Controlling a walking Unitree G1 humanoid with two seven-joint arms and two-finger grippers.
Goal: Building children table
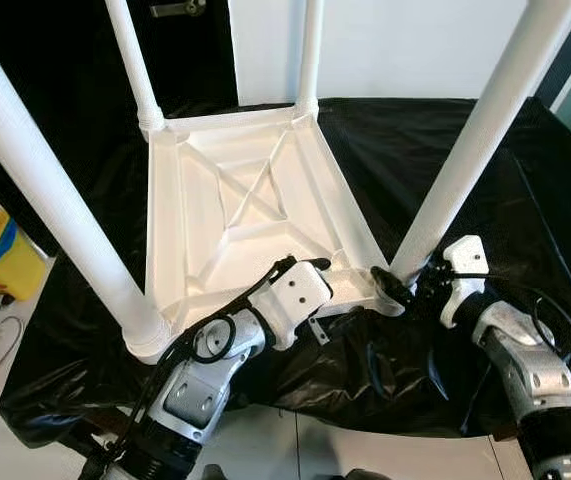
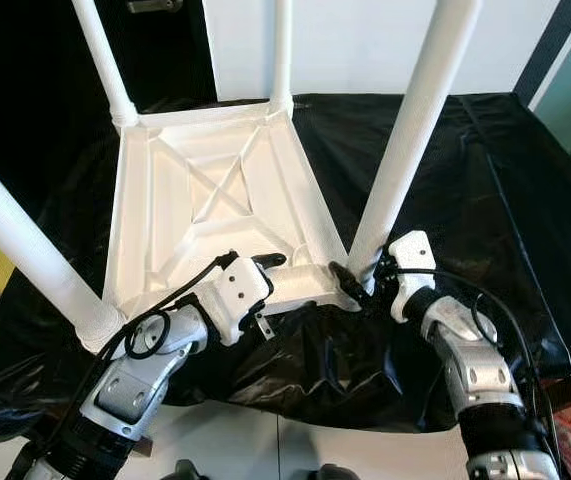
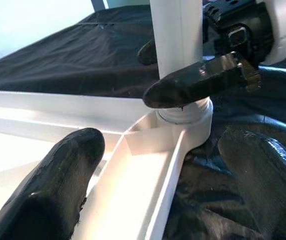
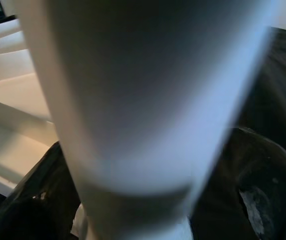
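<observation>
A white children's table [image 1: 245, 200] lies upside down on a black cloth [image 1: 525, 200], all its legs pointing up. My right gripper [image 1: 400, 280] is shut on the base of the near-right leg [image 1: 475, 140], just above its socket; in the right wrist view the leg [image 4: 132, 100] sits between the dark fingers [image 4: 27, 210]. My left gripper [image 3: 158, 175] is open and straddles the table's near rim [image 3: 153, 170] beside that corner. One of its fingers [image 3: 57, 190] lies inside the frame, the other outside, above the cloth.
The near-left leg [image 1: 55, 200] rises close to my left arm. Two far legs [image 1: 135, 60] stand at the back. The cloth-covered surface ends just before me. A yellow container [image 1: 0, 255] stands on the floor at the left.
</observation>
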